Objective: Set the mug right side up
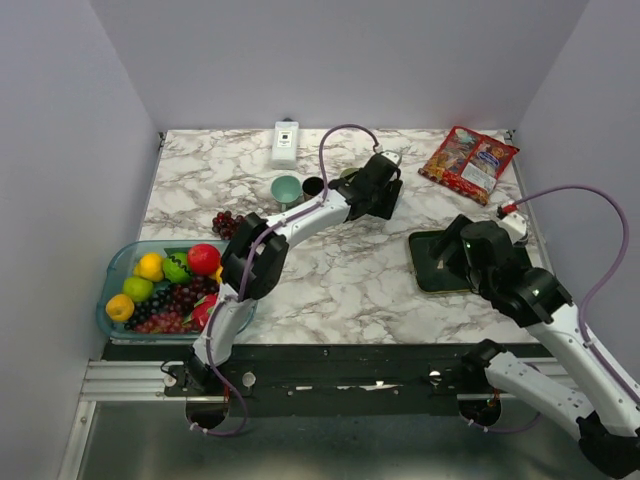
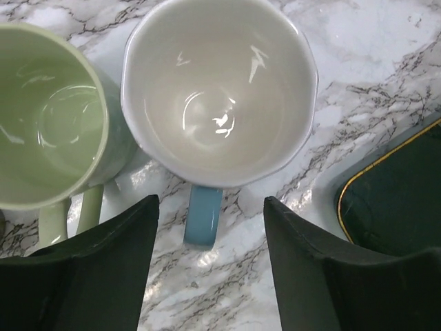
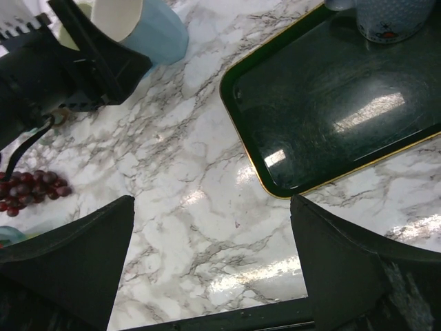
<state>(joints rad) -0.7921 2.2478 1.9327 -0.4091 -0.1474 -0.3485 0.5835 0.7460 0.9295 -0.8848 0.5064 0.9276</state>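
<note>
Jaws on the left gripper (image 2: 210, 207) and right gripper (image 3: 210, 207) are wide apart, holding nothing. Just past the left ones the mug (image 2: 219, 89) stands on the worktop (image 2: 372, 55), mouth up, so it needs no holding. A green cup (image 2: 48, 110) sits beside it.

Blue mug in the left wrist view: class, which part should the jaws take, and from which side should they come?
Probably the handle, from above. The blue mug stands mouth-up with its handle pointing between the open jaws of the left gripper, while the green mug crowds one side of it, leaving little room to straddle the body.
</note>
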